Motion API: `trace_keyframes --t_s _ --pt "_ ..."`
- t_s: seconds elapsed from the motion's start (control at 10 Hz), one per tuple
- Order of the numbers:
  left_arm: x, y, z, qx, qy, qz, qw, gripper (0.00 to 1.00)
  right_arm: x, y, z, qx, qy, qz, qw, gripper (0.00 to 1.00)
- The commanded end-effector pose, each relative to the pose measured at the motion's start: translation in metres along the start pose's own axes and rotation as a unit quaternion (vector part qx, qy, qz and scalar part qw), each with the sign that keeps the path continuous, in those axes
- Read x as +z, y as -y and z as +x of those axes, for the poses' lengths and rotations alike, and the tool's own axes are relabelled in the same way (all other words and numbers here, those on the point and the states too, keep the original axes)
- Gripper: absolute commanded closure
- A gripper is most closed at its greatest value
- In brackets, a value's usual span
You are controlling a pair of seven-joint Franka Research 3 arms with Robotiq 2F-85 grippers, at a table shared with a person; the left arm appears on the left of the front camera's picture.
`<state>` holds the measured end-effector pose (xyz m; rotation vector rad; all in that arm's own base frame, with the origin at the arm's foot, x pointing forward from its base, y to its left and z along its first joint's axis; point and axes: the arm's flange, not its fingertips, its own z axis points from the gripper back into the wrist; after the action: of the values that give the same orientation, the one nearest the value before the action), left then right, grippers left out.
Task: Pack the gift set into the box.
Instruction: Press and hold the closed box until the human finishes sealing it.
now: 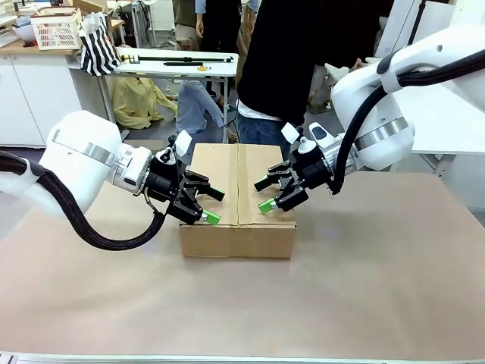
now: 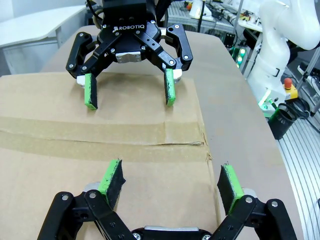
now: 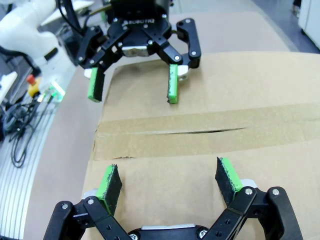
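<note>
I can read one word: "ROBOTIQ", white on the black body of the right gripper (image 2: 131,85) facing my left wrist camera. The left gripper (image 3: 134,80) bears similar white print, too blurred to read for certain.

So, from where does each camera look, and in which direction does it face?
Front view: fixed between the arms, facing across the table at a standing person; the left gripper and right gripper hover open over the closed cardboard box.
Left wrist view: on the left arm, looking along its own fingers over the box top at the right gripper.
Right wrist view: on the right arm, own fingers low, facing the left gripper.
Both wrist views share the taped seam.
</note>
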<state>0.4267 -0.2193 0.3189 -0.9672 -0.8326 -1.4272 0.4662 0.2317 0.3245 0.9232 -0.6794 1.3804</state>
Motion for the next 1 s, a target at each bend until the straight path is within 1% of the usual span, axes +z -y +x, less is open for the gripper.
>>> trace_keyframes --t_s 0.0,0.9 --pt "-0.0009 0.0009 -0.0016 0.001 0.001 -0.002 1.000 0.00 0.0000 -0.0005 -0.0035 -0.002 -0.002 0.001 1.000 0.00" --pt "-0.0009 0.0009 -0.0016 0.001 0.001 -0.002 1.000 0.00 0.0000 -0.0005 -0.0035 -0.002 -0.002 0.001 1.000 0.00"
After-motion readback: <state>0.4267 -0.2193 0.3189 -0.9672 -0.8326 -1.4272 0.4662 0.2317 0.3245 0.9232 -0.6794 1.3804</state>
